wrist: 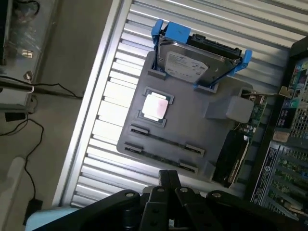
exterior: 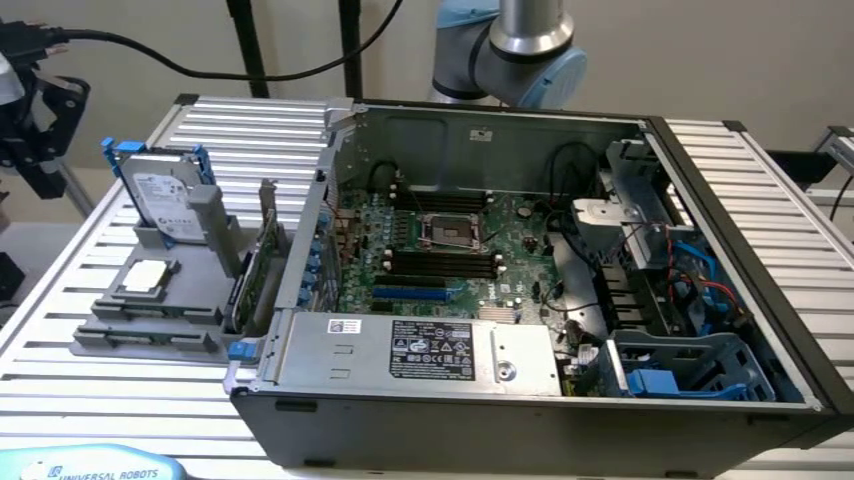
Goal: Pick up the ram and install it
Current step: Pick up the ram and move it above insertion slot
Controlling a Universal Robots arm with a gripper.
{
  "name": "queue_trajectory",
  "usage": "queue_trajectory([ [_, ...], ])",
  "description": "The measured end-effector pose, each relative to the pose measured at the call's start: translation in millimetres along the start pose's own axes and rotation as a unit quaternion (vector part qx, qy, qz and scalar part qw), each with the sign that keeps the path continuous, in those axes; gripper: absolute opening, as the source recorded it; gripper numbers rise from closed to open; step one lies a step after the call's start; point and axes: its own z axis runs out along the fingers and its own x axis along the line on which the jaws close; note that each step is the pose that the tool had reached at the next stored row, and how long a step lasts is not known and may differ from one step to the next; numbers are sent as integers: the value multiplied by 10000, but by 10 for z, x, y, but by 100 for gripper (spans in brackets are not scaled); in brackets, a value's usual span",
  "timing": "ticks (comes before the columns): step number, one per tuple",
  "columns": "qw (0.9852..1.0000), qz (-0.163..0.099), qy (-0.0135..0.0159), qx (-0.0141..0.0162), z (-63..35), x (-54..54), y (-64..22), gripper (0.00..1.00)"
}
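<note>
**Gripper shut and empty by the parts holder**

Exterior view: an open computer case (exterior: 534, 435) lies on the slatted table (exterior: 747, 180). At the exterior view's left, a gray holder (exterior: 187, 318) carries a hard drive (exterior: 171, 205) in a blue caddy.

Wrist view: the gripper (wrist: 168, 177) has its fingers pressed together and grips nothing. The ram (wrist: 166, 140) stands on edge in a narrow slot of the holder, near the processor chip (wrist: 156, 106) and apart from the gripper.
</note>
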Motion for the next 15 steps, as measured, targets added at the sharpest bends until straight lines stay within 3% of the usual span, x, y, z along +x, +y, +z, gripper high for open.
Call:
queue_trajectory([
  [4,9994,-358,33,-5,8,0,0,11],
  [8,9974,-719,53,-7,20,0,-1,11],
  [12,9941,-1085,71,-8,34,0,-2,11],
  [15,9908,-1352,84,-8,44,0,-2,11],
])
